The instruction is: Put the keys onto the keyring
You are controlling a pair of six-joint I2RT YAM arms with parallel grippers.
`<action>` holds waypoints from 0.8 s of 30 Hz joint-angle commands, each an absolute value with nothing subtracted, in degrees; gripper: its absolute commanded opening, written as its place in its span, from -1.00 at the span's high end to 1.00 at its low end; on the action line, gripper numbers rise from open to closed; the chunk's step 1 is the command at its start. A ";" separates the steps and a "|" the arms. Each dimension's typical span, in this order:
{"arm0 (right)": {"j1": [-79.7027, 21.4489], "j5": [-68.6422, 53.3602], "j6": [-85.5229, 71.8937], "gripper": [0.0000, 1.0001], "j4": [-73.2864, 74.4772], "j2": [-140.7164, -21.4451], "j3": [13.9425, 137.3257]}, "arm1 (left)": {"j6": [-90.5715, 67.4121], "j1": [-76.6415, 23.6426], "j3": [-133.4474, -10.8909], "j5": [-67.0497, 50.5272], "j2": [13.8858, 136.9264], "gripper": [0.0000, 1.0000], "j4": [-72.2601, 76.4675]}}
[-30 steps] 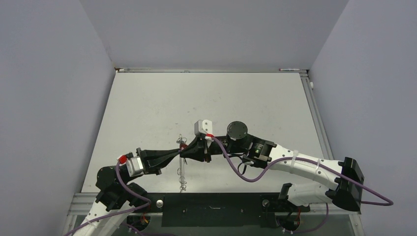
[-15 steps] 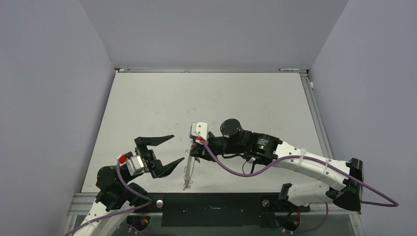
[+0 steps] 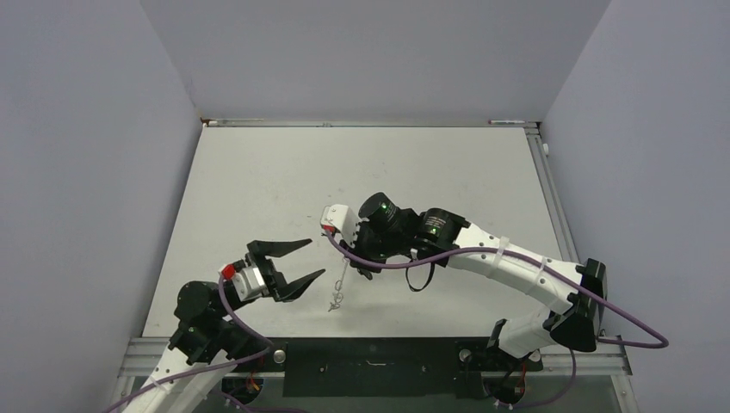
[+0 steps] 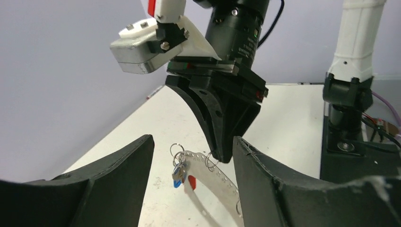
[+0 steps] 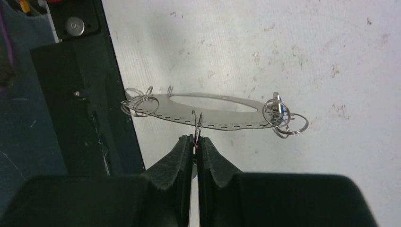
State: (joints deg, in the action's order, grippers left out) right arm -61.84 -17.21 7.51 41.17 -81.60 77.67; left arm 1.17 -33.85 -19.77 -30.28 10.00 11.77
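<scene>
1. Progress: judged partly done. The blue key (image 4: 177,176) hangs from a small ring at one end of the keyring (image 4: 215,174). A red key (image 4: 192,181) shows just beside it, attachment unclear. Black key not sighted.
2. Left gripper (image 3: 315,257): jaws spread, empty, touching nothing, near the keyring.
3. Right gripper (image 5: 195,140): jaws pressed together, pinching a small ring on the keyring's edge, holding it above the table (image 3: 387,172).

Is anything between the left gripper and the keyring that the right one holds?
Nothing visible. The open left gripper faces the keyring across bare table. The right gripper pinches the keyring from above, not in front of it.
</scene>
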 commanded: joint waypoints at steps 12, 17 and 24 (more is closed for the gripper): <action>-67.27 -17.20 14.90 0.89 49.25 -77.84 81.35 | 1.00 -36.46 -23.09 -44.62 21.75 0.18 11.47; -67.80 -17.96 15.88 0.89 48.78 -78.91 81.50 | 0.62 -37.46 -22.79 -46.33 22.87 0.27 11.69; -68.76 -18.89 16.43 0.90 48.65 -80.16 82.81 | 2.14 -39.45 -22.30 -46.77 24.41 0.28 11.07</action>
State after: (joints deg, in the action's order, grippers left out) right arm -67.77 -17.63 15.46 50.50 -79.94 79.75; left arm 1.30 -38.46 -20.53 -45.30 23.49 10.04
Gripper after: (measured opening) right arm 0.072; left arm 0.360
